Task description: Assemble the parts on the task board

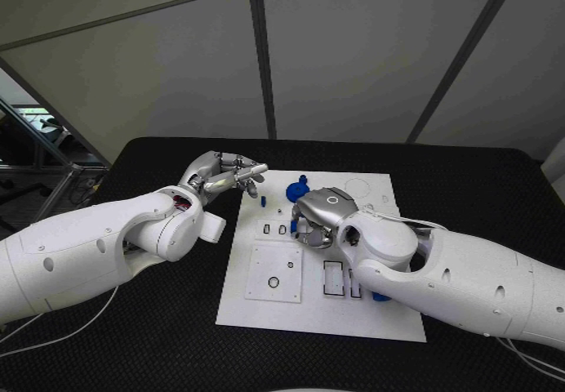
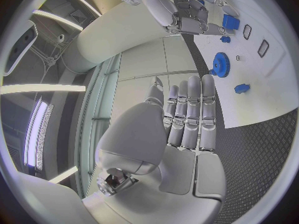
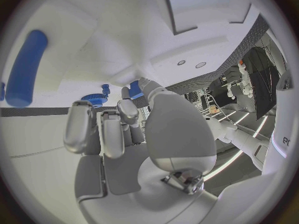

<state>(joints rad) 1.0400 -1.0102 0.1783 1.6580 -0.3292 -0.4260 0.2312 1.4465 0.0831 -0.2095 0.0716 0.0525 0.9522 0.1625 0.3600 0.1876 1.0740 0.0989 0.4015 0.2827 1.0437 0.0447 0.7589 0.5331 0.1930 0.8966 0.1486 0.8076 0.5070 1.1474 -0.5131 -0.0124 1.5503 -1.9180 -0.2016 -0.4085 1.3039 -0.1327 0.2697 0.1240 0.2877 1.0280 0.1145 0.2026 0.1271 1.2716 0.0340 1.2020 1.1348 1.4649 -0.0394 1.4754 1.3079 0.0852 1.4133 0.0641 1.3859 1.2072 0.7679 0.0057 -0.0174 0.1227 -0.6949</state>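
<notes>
on the black table [image 1: 141,343] lies the task board [image 1: 295,314]; left hand [image 1: 221,175] fingers spread, right hand [image 1: 318,216] unclear.

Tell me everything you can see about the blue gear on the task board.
The blue gear is a round toothed wheel with a raised hub at its centre, and it looks like moulded plastic. It sits on the white task board near its far edge, close to other blue pieces. In the head view it shows just beyond the right hand, partly hidden. In the left wrist view nothing touches it; the left hand is off the board's side with its fingers stretched out, holding nothing.
</notes>
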